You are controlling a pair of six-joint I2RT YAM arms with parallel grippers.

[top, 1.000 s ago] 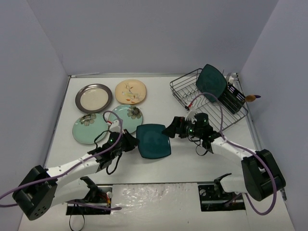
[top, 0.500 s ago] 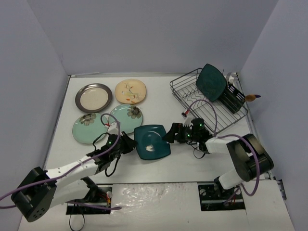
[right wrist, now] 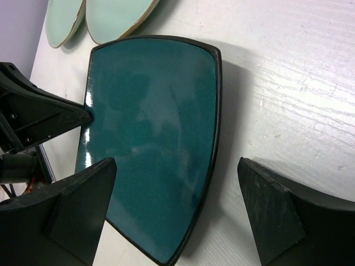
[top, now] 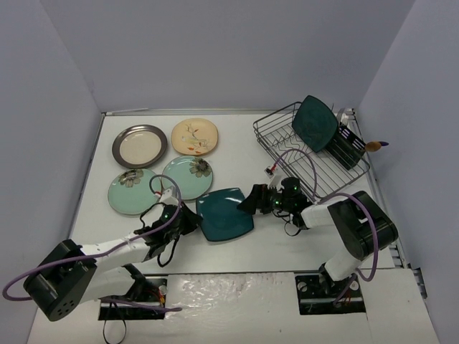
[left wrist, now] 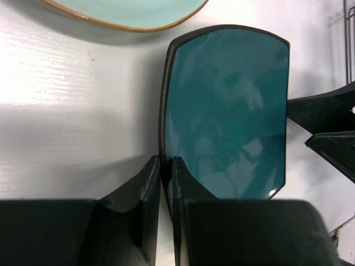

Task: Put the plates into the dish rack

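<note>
2 grippers on 1 plate. The left gripper [left wrist: 165,163] is clenched on the left rim of the dark teal square plate [top: 226,213], with the rim pinched between both fingers. The right gripper [right wrist: 176,163] is spread wide at the opposite edge, 1 finger either side of the plate's corner, gripping nothing. Can't tell if it touches.

The plate sits mid-worktop [top: 272,244] between the 2 arms. Flat or slightly tipped, can't tell.

Beyond it on the left are 2 round plates, edges meeting: the near mint flower plate [top: 132,191] and the far mint flower plate [top: 188,177], which is just beside the teal plate's far-left corner.

Further back are the grey-rimmed cream plate [top: 139,145] and the cream floral plate [top: 194,136], side by side.

Far right, the metal wire dish rack [top: 326,172] holds the second teal plate [top: 314,122], standing tilted at the far end next to the black caddy [top: 346,147].
</note>
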